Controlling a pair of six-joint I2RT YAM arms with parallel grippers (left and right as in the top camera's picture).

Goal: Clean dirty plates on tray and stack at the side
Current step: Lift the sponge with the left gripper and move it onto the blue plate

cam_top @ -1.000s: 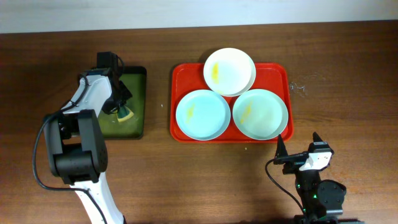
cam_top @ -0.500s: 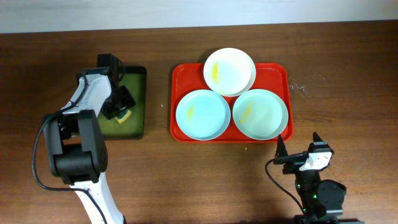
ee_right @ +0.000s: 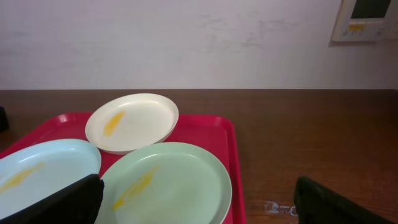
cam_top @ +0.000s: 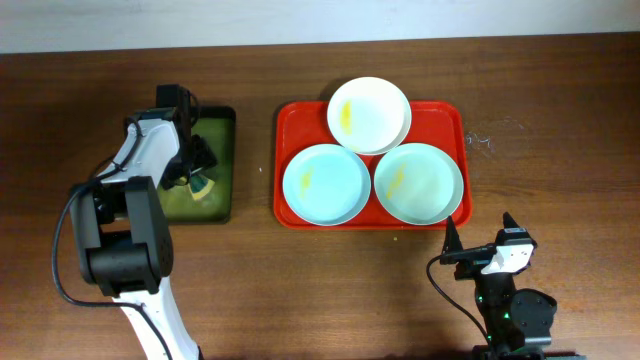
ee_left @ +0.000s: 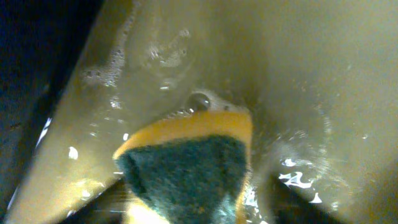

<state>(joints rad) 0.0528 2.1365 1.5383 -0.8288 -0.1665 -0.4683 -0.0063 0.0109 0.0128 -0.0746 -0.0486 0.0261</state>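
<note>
Three plates lie on the red tray point(cam_top: 290, 120): a white one point(cam_top: 369, 115) at the back, a pale blue one point(cam_top: 326, 184) front left and a pale mint one point(cam_top: 418, 181) front right. Each carries a yellow smear. The right wrist view shows the white plate point(ee_right: 132, 121), the mint plate point(ee_right: 165, 183) and the tray point(ee_right: 211, 127) ahead of my right gripper point(ee_right: 199, 196). That gripper is open and empty, in front of the tray point(cam_top: 478, 228). My left gripper point(cam_top: 192, 165) is down in the dark green tray point(cam_top: 222, 120), its jaws apart, with a yellow-and-green sponge point(ee_left: 186, 162) between the fingers.
The green tray holds soapy, yellowish water point(ee_left: 311, 74) with bubbles round the sponge point(cam_top: 203, 187). It stands left of the red tray with a strip of bare wood between. A small clear item point(cam_top: 478, 142) lies on the table right of the red tray.
My left gripper's jaws have spread apart around the sponge in the green tray. The plates and the right arm have not moved.
</note>
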